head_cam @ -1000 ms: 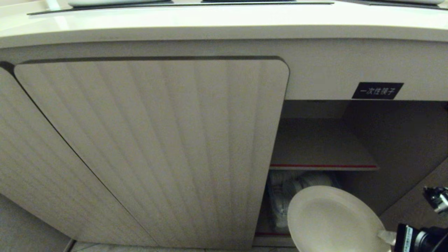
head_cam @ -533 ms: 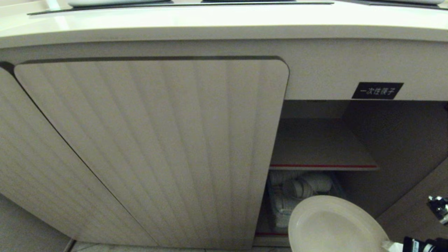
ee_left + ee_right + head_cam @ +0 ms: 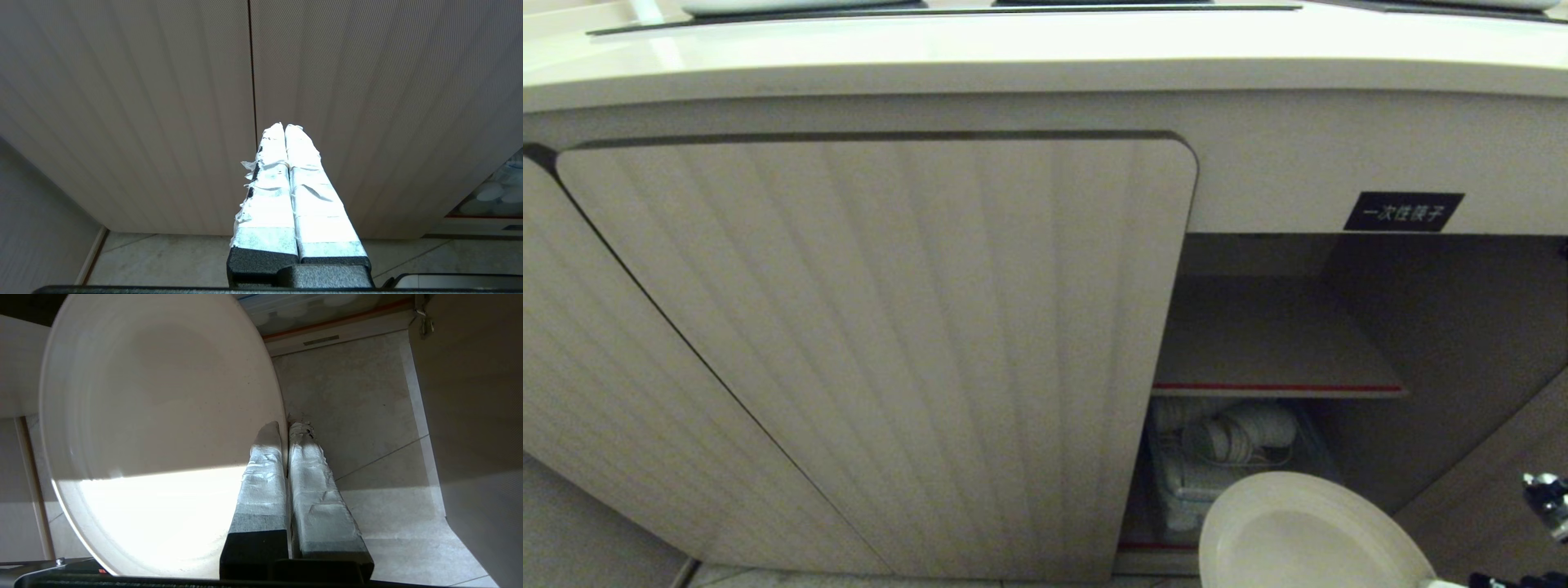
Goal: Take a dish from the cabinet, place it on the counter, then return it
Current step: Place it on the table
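Dish (image 3: 1307,535) hung clear of the cabinet (image 3: 1262,343), just outside its open right bay and below the inner shelf (image 3: 1278,390), pinched at its rim by the right gripper (image 3: 286,428); in the right wrist view the 2 taped fingers (image 3: 312,477) were pressed together on that rim, 1 on each face, with tiled floor (image 3: 359,404) beyond them; the plate stood steeply tilted rather than level. The left gripper (image 3: 284,128) was clenched on nothing and parked facing the ribbed door (image 3: 874,327). Stacked white cups in clear wrap (image 3: 1225,445) lay on the cabinet's bottom level, behind the dish.

The step in hand looked to be the lift to the counter (image 3: 1045,49); only a thin edge was held, so a slow, smooth rise would suit, as a jerk might let the plate pivot or slip. I judged the plate should pass well outside the counter's front edge before going over it, then be turned level and lowered onto bare counter short of the black cooktop panels (image 3: 947,6) before the fingers let go.
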Robot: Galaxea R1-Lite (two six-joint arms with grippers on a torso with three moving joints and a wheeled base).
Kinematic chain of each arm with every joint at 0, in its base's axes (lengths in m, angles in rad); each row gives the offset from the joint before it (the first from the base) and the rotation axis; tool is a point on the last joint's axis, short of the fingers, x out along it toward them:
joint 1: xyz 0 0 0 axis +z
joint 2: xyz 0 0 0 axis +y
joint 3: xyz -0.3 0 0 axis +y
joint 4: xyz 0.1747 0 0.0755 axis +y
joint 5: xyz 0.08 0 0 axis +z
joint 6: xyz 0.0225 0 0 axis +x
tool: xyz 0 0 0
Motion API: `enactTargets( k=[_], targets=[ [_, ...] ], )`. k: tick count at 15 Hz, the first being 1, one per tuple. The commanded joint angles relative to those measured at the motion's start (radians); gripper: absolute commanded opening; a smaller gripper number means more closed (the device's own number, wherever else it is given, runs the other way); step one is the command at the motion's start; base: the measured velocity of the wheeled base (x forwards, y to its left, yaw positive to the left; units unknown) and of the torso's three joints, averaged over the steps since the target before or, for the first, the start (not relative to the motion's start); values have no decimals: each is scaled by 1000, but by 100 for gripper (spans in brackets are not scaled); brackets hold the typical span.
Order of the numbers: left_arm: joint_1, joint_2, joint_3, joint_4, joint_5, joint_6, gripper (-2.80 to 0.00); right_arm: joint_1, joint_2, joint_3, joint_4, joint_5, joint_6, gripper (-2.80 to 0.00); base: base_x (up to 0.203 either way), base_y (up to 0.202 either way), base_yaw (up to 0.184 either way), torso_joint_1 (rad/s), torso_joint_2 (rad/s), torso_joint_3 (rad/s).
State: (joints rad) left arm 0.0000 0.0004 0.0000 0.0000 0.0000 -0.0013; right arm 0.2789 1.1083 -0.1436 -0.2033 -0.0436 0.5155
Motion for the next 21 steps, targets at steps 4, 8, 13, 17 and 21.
enactTargets(
  k=[4,8,13,17,21],
  targets=[
    [0,0,0,0,0,0,-280,0,2,7,-4,0,0,-280,0,0,0,0,0,0],
    [0,0,0,0,0,0,-280,-1,1,10,-2,-1,1,-280,0,0,0,0,0,0],
    [0,0,0,0,0,0,-280,-1,2,7,-15,-1,0,-280,0,0,0,0,0,0],
    [0,0,0,0,0,0,-280,-1,2,-1,-17,-1,-3,-280,0,0,0,0,0,0],
    [0,0,0,0,0,0,-280,-1,2,1,-18,-2,-3,-280,0,0,0,0,0,0]
  ],
)
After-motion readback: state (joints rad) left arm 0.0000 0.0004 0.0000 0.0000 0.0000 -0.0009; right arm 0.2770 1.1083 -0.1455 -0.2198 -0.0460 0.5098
